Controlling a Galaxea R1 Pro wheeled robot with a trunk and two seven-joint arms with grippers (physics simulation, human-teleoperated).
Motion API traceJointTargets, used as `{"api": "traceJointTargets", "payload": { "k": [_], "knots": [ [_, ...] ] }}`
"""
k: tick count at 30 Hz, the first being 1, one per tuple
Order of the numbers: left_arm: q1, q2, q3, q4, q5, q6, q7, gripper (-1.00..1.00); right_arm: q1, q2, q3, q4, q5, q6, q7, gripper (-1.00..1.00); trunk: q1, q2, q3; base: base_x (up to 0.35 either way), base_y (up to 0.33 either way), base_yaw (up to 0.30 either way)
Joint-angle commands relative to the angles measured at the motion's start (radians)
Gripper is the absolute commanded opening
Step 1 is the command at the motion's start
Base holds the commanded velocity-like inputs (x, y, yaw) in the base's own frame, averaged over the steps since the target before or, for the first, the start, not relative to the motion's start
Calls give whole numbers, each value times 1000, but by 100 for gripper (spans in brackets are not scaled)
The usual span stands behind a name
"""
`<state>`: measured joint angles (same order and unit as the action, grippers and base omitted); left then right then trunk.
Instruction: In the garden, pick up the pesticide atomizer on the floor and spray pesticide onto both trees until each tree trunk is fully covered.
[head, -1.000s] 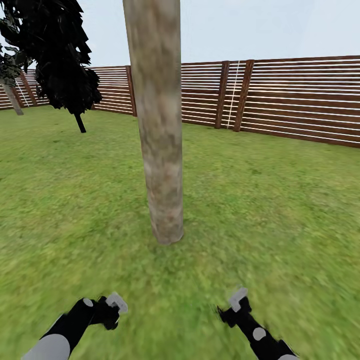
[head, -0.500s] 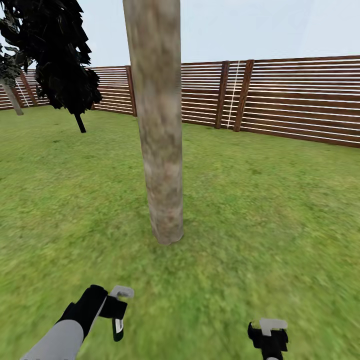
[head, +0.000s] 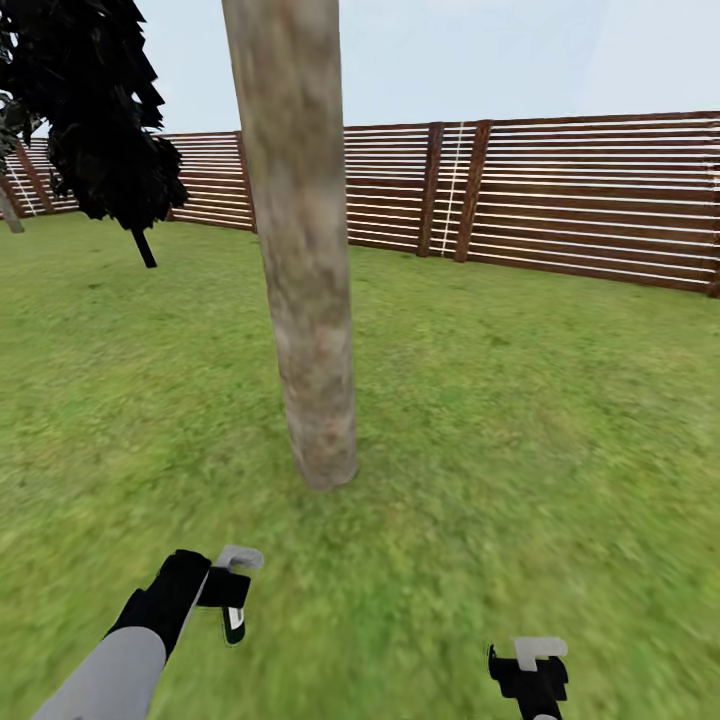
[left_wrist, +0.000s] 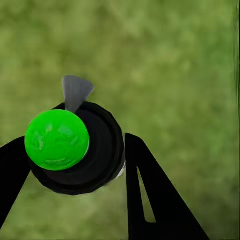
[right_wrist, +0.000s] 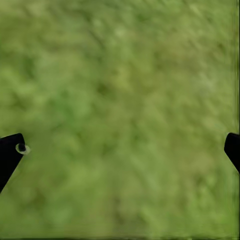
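- Straight ahead on the lawn (head: 520, 420), a tree trunk (head: 300, 280) stands upright before the slatted fence (head: 580, 200).
- Left gripper (head: 232, 600) fingers (left_wrist: 150, 200) clasp the pesticide atomizer (left_wrist: 75, 147), held above grass.
- Right gripper (head: 532, 668) fingers (right_wrist: 10, 155) are spread, empty.

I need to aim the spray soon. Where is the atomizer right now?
In the head view the atomizer hangs in the left gripper at lower left, over the lawn, short of the trunk.
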<state>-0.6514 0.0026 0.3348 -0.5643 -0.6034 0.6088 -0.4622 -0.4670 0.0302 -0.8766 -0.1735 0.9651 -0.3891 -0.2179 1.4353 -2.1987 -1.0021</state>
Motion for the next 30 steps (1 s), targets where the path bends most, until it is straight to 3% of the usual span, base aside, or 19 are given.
{"api": "traceJointTargets", "payload": {
  "k": [1,7,11,16,22,30],
  "knots": [
    [-2,-1,5,-5,-10,3,-10,-100,-1,1,-7,0,10,-2,-4,100,0,0,-1,0,0,-277],
    [-51,-3,5,-50,-4,9,-10,-100,-1,1,-7,0,10,-2,-5,100,0,0,-1,0,0,-283],
    [-109,-4,0,-53,-5,85,-12,-100,-1,1,-7,0,10,-2,-6,100,0,0,-1,0,0,-284],
    [-170,-2,-1,-44,-3,129,-11,-100,-1,0,-7,0,11,-2,-5,100,0,0,-1,0,0,-284],
    [-181,-3,-2,-54,-6,149,-11,-100,-1,-1,-7,0,11,-2,-5,100,0,0,-1,1,0,-272],
    [-174,-2,2,-57,-5,151,-10,-100,-1,-1,-7,0,12,-2,-5,100,0,0,-1,203,0,-35]
  ]
}}
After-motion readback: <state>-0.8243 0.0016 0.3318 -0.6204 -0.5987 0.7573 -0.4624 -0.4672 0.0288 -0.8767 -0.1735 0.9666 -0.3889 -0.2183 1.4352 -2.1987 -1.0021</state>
